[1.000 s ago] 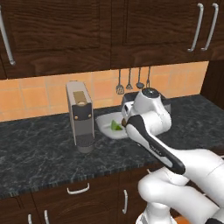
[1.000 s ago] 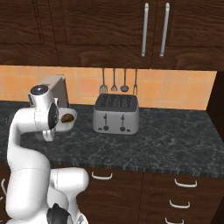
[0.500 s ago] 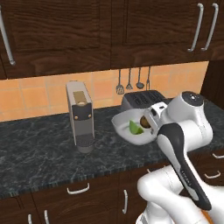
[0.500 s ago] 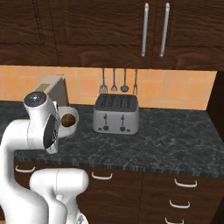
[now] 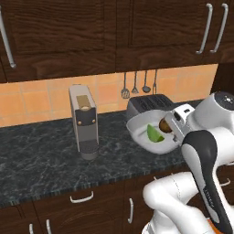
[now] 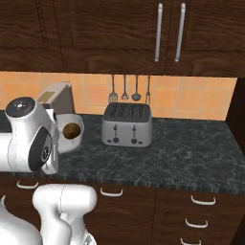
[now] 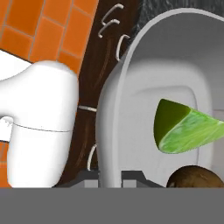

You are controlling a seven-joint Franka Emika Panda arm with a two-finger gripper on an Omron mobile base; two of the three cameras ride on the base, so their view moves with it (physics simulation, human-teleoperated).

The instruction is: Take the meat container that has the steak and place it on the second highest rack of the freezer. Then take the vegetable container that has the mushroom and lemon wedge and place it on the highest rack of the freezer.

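Observation:
A white vegetable container [image 5: 139, 131] hangs above the counter beside the coffee machine, tipped so that its inside faces the left base view. A lime-green lemon wedge [image 5: 154, 134] and a brown mushroom [image 5: 165, 125] lie in it. My gripper [image 5: 175, 132] is shut on its right rim. In the hand view the container wall [image 7: 131, 83] runs up from between my fingertips [image 7: 110, 176], with the lemon wedge [image 7: 188, 129] and the mushroom [image 7: 192, 177] inside. The right base view has the container [image 6: 75, 142] and mushroom [image 6: 72, 130] beside my arm. The steak and the freezer are out of view.
A grey coffee machine [image 5: 83, 121] stands on the dark stone counter [image 5: 41, 160] to the left. A silver toaster [image 6: 127, 125] sits to the right of the container, below hanging utensils [image 6: 125, 88]. Dark wooden cabinets [image 5: 59, 32] hang above, and drawers [image 6: 191, 210] run below.
My arm has tipped the container in its grip, shifting it only a little beside the coffee machine. The base has stayed put.

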